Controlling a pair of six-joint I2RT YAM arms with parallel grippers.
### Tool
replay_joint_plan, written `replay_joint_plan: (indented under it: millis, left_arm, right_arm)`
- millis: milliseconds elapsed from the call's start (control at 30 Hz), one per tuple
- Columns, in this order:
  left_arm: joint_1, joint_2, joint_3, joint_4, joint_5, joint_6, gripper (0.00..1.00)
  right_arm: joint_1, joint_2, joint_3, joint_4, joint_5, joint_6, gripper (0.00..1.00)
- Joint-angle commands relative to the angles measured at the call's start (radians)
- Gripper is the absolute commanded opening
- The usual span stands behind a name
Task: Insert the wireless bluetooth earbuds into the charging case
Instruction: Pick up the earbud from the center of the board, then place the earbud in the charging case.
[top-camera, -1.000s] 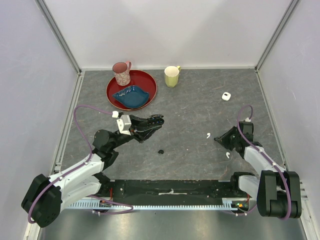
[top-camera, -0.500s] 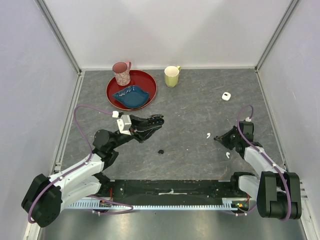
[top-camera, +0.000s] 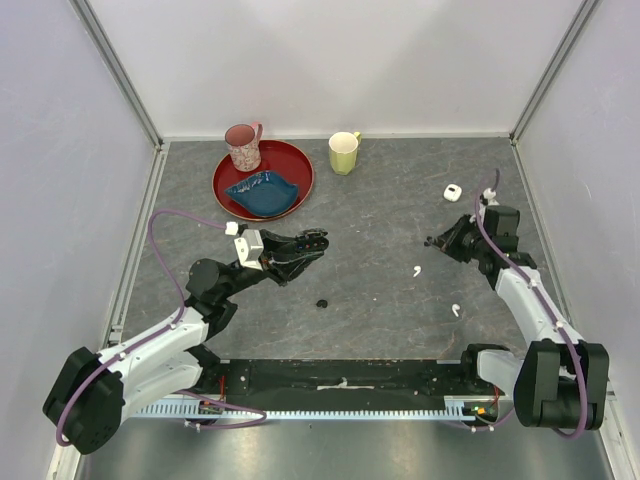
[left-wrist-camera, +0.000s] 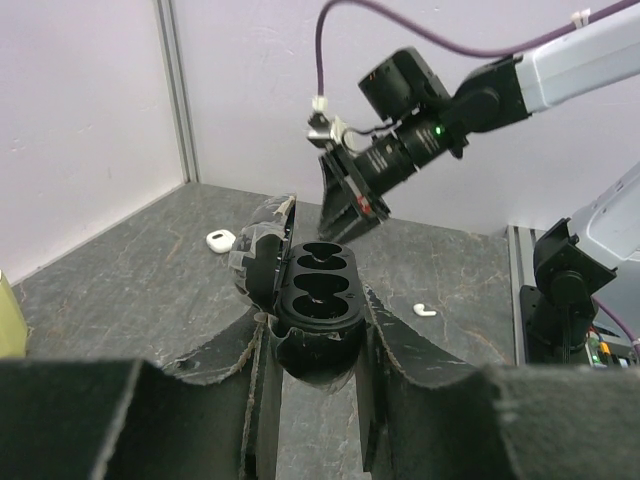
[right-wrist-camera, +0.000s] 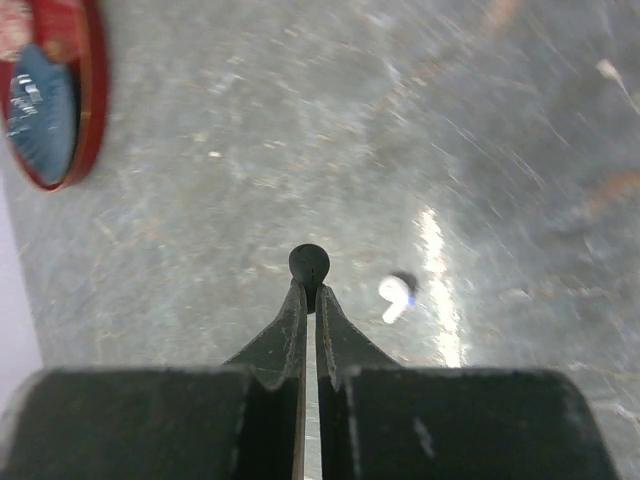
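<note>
Your left gripper is clamped on the black case, which is open, empty and held above the table. Your right gripper hangs with its fingers pressed together. One earbud lies on the table near the tips, not touching them. The other earbud lies closer to that arm's base. A dark blob shows at the tips, but you can't tell whether it is pinched or lying beyond them.

No readable text or markings anywhere

The table is showing grey marbling, the plate red, the bowl blue, one mug speckled pink, one earbud white.
</note>
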Motion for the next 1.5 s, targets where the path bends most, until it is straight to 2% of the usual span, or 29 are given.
replay_joint_plan:
  millis: [0, 167, 333, 633, 767, 933, 1167, 1467]
  left_arm:
    - [-0.002, -0.010, 0.009, 0.019, 0.015, 0.014, 0.02]
    - [-0.002, -0.025, 0.009, -0.009, 0.027, 0.034, 0.02]
    - [-0.002, -0.037, 0.015, -0.052, 0.045, 0.052, 0.02]
    - [-0.002, -0.090, 0.008, -0.132, 0.035, 0.066, 0.02]
    - [-0.002, -0.097, 0.015, -0.159, 0.045, 0.070, 0.02]
    - [-0.002, -0.074, 0.032, -0.170, 0.073, 0.072, 0.02]
    - [0.000, -0.033, 0.081, -0.212, 0.145, 0.083, 0.02]
    - [-0.002, -0.001, 0.144, -0.271, 0.200, 0.083, 0.02]
  right_arm:
    - [-0.003, -0.012, 0.137, -0.041, -0.199, -0.154, 0.00]
    - [0.055, -0.019, 0.229, 0.006, -0.324, -0.175, 0.00]
    - [0.208, 0.010, 0.353, -0.014, -0.376, -0.271, 0.00]
    - [0.395, 0.117, 0.679, -0.317, -0.379, -0.589, 0.00]
    - [0.452, 0.168, 0.822, -0.521, -0.363, -0.786, 0.00]
    - [0.504, 0.194, 0.953, -0.664, -0.361, -0.920, 0.00]
    - [0.606, 0.186, 1.025, -0.780, -0.386, -1.063, 0.00]
    - [0.813, 0.211, 1.025, -0.808, -0.268, -1.095, 0.00]
